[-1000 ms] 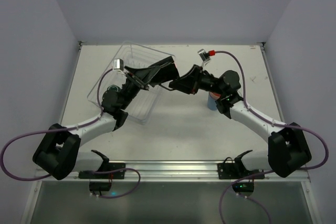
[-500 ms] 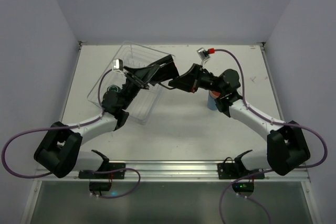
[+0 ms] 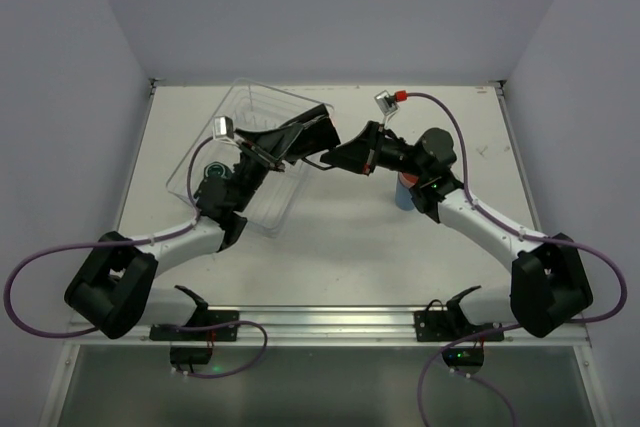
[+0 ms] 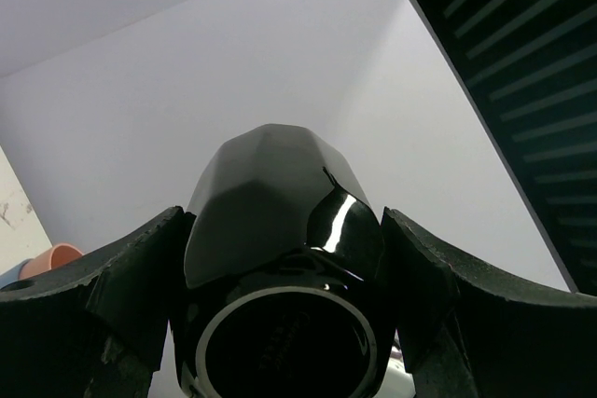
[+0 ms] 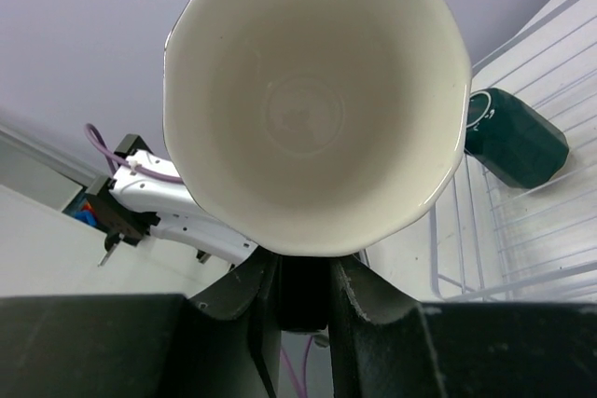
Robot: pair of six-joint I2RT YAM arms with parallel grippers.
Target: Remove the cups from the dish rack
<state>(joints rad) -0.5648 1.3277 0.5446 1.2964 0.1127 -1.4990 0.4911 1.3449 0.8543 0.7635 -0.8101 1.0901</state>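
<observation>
Little had moved since a second earlier: both arms stood in almost the same pose, the right forearm a shade nearer the far wall.

Top view: the left tool (image 3: 305, 135) and the right tool (image 3: 330, 157) met above the right edge of the dish rack (image 3: 255, 102). Between them was the black mug (image 3: 300, 129), lifted off the prongs. How either tool gripped it could not be read from here. The dark teal mug (image 3: 212, 173) stood in the rack's left part. The light-blue tumbler (image 3: 402, 194) stood on the surface (image 3: 350, 247) just beside the right arm, partly hidden by it.

Left wrist: the mug's glossy faceted body (image 4: 280, 221) sat base toward the lens. The left tool (image 4: 280, 291) was clamped on it, one finger against each side. A salmon-pink tumbler (image 4: 54, 256) showed only as a rim at the lower left.

Right wrist: only this view showed the mug's cream inside (image 5: 317, 100), mouth toward the lens. The right tool (image 5: 303, 294) had its fingers drawn nearly together on the dark handle under the rim. The teal mug (image 5: 513, 137) stood upside down on the rack's wires (image 5: 522, 230).

The surface was white and scuffed, and the walls were a plain pale grey.
</observation>
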